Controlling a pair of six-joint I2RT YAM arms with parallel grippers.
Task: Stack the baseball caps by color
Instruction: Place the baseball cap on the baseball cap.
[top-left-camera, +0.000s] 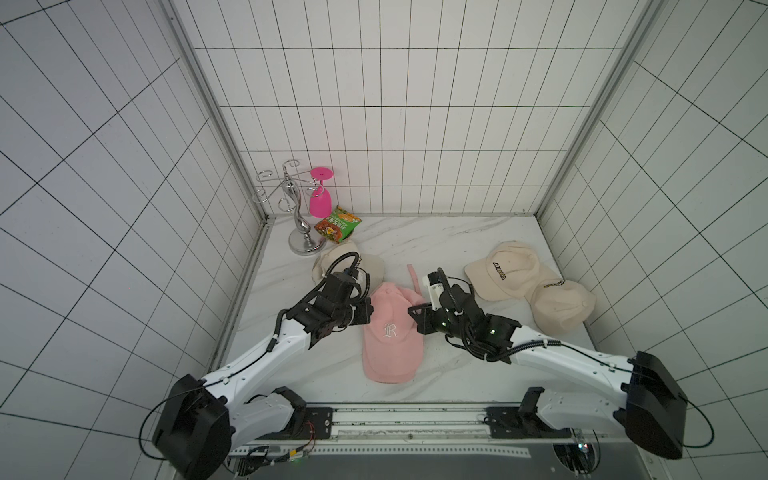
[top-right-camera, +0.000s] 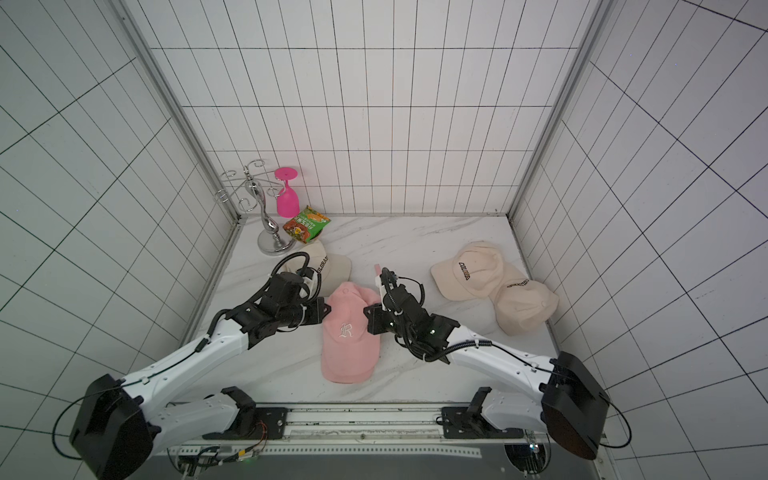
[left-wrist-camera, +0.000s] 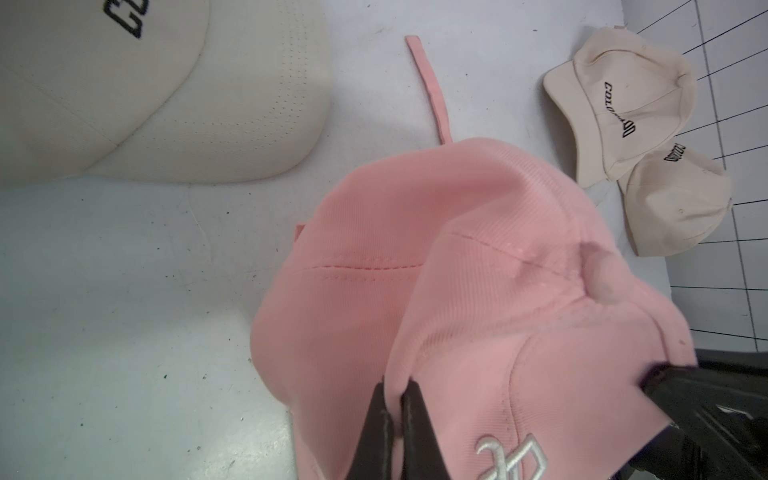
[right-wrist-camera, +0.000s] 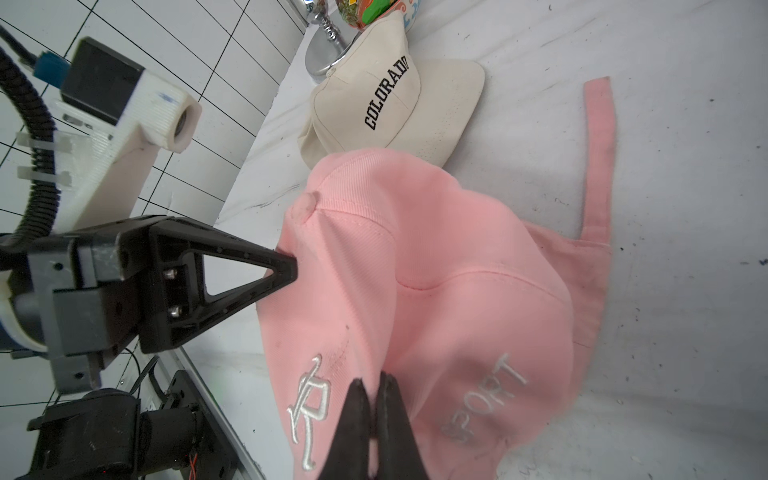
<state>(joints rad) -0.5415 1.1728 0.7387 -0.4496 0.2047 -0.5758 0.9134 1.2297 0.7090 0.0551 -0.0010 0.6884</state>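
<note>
A light pink cap (top-left-camera: 392, 332) (top-right-camera: 351, 332) with a white "R" lies in the middle of the marble table, its strap (top-left-camera: 413, 276) trailing behind it. My left gripper (top-left-camera: 371, 309) (left-wrist-camera: 392, 388) is shut on a fold of fabric on the cap's left side. My right gripper (top-left-camera: 409, 311) (right-wrist-camera: 374, 380) is shut on a fold on the cap's right side, between the "R" and the "SPORT" lettering. One cream cap (top-left-camera: 368, 266) (right-wrist-camera: 395, 104) lies behind the left arm. Two overlapping cream caps (top-left-camera: 498, 270) (top-left-camera: 561, 309) lie at the right.
A chrome glass rack (top-left-camera: 301, 226) stands in the back left corner with a hot-pink goblet (top-left-camera: 321, 201) hanging from it. A snack packet (top-left-camera: 337, 224) sits behind the left cream cap. Tiled walls close in three sides of the table.
</note>
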